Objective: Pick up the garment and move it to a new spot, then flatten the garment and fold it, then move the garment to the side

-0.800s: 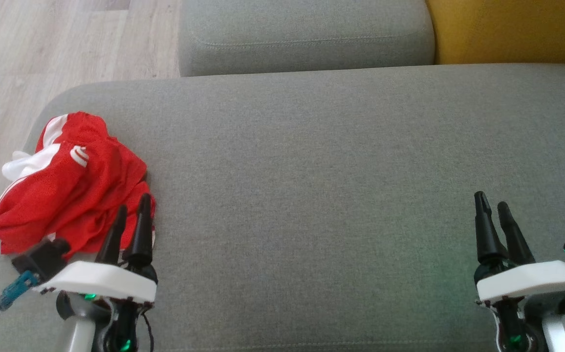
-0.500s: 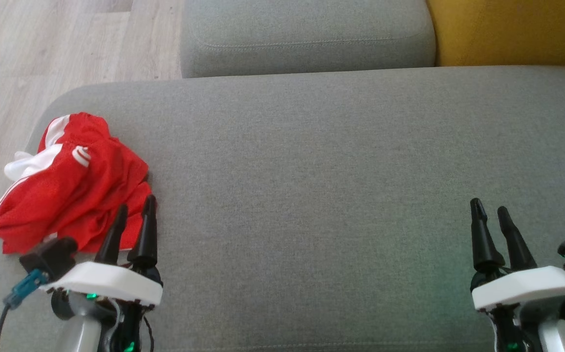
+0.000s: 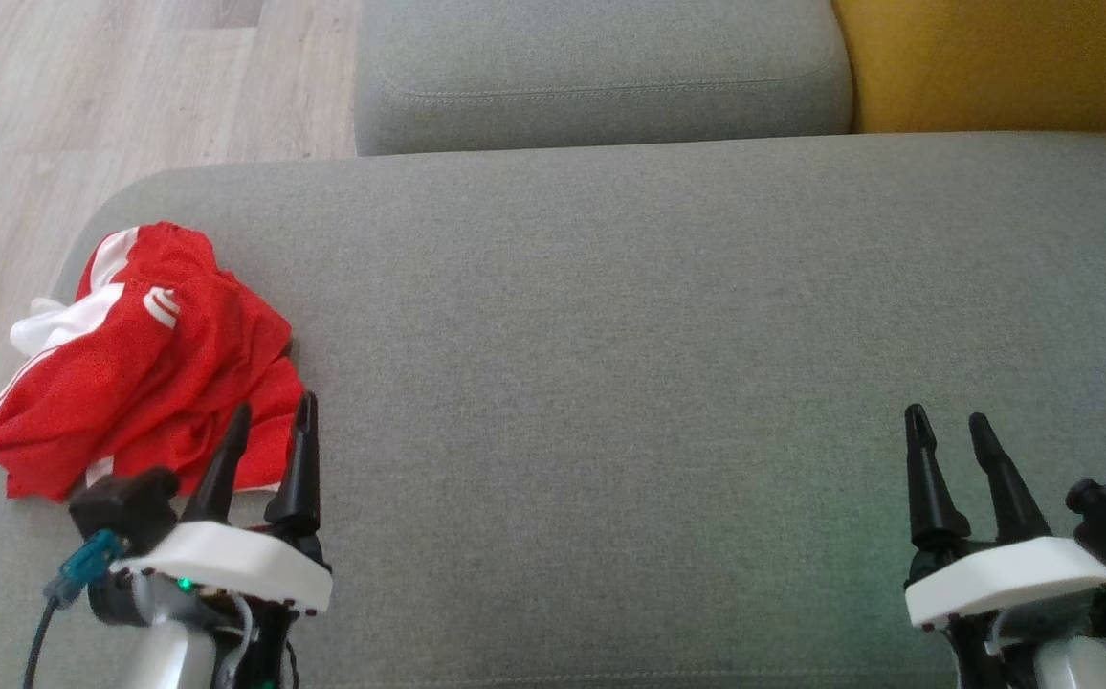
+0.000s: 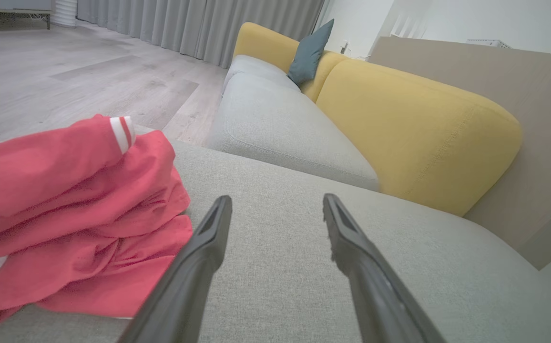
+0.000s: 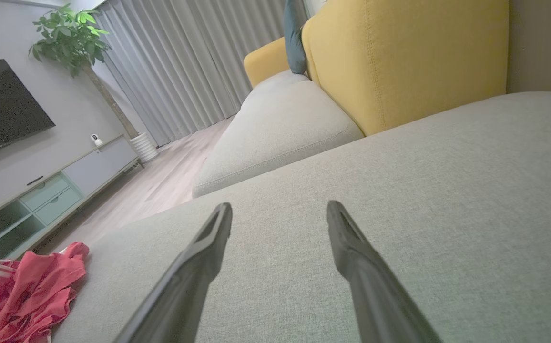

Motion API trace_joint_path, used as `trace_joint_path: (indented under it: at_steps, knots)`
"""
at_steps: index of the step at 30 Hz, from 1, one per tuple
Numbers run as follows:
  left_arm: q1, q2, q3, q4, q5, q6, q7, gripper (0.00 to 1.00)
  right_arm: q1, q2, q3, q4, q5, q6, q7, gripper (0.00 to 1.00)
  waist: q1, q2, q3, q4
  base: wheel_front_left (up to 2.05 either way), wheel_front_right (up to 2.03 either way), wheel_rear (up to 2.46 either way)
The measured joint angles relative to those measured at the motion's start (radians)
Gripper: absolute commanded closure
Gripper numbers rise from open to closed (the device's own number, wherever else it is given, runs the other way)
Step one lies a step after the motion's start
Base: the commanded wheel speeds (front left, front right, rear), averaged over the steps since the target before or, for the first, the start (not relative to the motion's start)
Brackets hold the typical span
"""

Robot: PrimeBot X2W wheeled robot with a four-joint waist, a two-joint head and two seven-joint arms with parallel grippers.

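Red mesh garment with white stripes [image 3: 146, 368] lies in a crumpled heap at the left end of the grey fabric sofa seat [image 3: 610, 335], close to the rounded corner, with the pale wooden floor [image 3: 84, 96] beyond it. We see folds lying over each other and a white part sticking out on the far left side, so it is neither flat nor folded.

Our left hand [image 3: 274, 404] is released, its two dark fingers spread and holding nothing. It stands just beside the near right edge of the heap; if the left finger touches the cloth, we cannot tell. Our right hand [image 3: 945, 415] is also released and empty, well apart from the garment, over the bare right part of the seat.

We judge that the task is at its very beginning. No step looks done: the pick-up, the move to a new spot, the flattening, the folding and the final move to the side are all left.
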State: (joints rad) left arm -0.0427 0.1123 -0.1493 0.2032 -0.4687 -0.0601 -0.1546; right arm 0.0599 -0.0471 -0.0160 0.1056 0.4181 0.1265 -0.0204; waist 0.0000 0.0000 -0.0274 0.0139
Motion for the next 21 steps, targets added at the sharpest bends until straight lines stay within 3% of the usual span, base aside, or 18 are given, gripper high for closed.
trace_joint_path:
  at_steps: [21]
  knots:
    - [0.026, 0.005, -0.028, 0.018, 0.227, 0.025, -0.060, 0.00, 0.017, 0.002, 0.007, -0.013, -0.225, 0.000, -0.033, 0.00, 0.0000, 0.0000, -0.005, 0.008, 0.00, 0.00, 0.00]
